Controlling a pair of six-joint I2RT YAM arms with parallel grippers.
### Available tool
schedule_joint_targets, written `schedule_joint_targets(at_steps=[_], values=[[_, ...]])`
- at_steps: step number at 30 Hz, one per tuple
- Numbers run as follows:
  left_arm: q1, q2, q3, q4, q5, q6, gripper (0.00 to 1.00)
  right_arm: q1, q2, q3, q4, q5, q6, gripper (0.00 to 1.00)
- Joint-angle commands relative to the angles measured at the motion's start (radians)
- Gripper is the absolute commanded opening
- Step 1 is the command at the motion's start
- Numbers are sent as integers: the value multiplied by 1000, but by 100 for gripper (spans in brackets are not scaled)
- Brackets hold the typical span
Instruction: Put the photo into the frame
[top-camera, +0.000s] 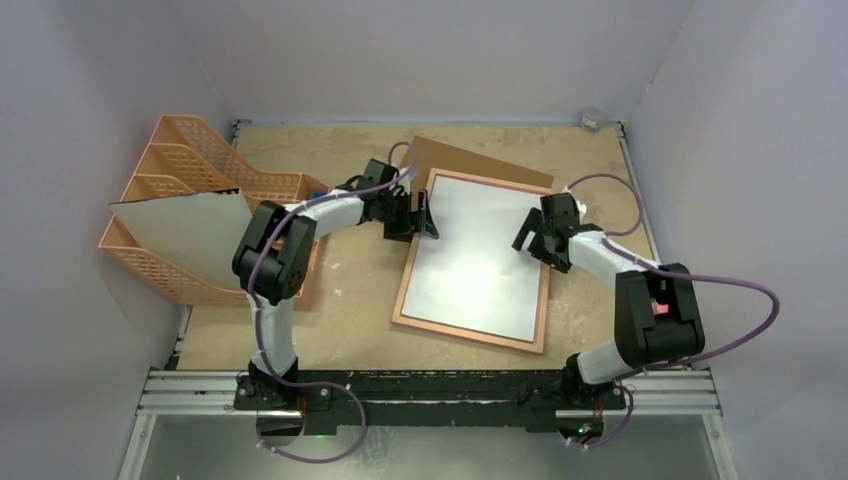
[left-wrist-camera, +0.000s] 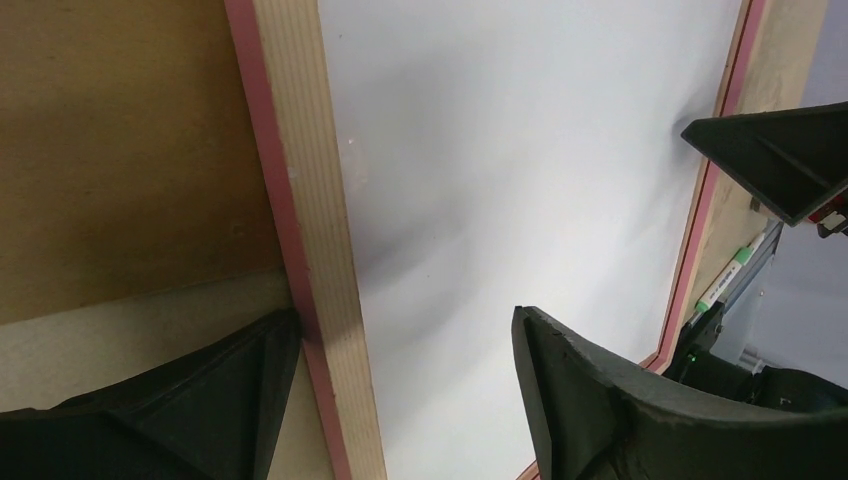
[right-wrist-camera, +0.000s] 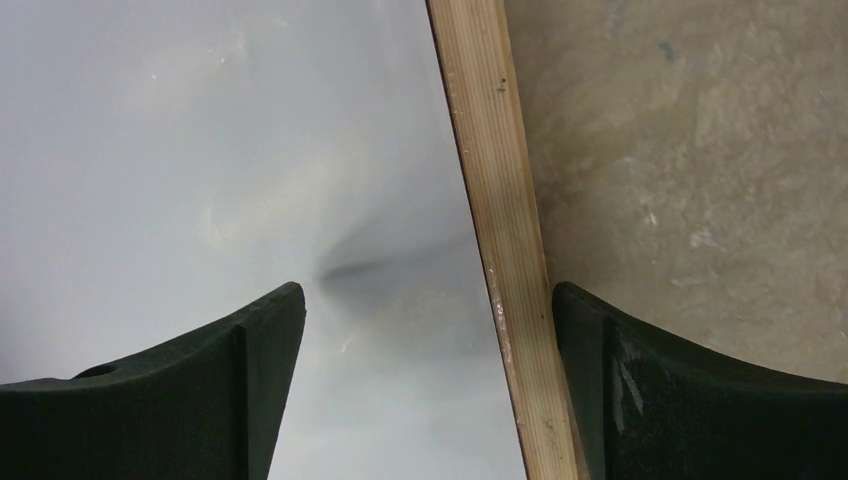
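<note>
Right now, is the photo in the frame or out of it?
In: the photo lies white side up, flat within the frame, whose rim borders it.

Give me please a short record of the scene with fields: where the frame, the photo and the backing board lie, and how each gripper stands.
frame: flat on the table, reverse up, tan rim showing
photo: inside the rim, white reverse up
left gripper: open, jaws astride the frame's left rim
right gripper: open, jaws astride the right rim
backing board: brown, partly under the frame's far end
</note>
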Motion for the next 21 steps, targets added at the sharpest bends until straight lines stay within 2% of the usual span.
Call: schedule_joint_targets(at_steps=[1, 10, 16, 21], values=[[-68, 28, 34, 87, 121, -46, 79, 9, -68, -33, -14, 32, 127, 93], [-148, 55, 43, 58, 51, -38, 79, -1, -93, -36, -109, 194, 226, 92], [-141, -4, 73, -44, -199, -17, 82, -1, -78, 23, -147, 283, 230, 97], [-98, -49, 119, -99, -303, 33, 84, -1, -57, 122, -139, 339, 195, 99]])
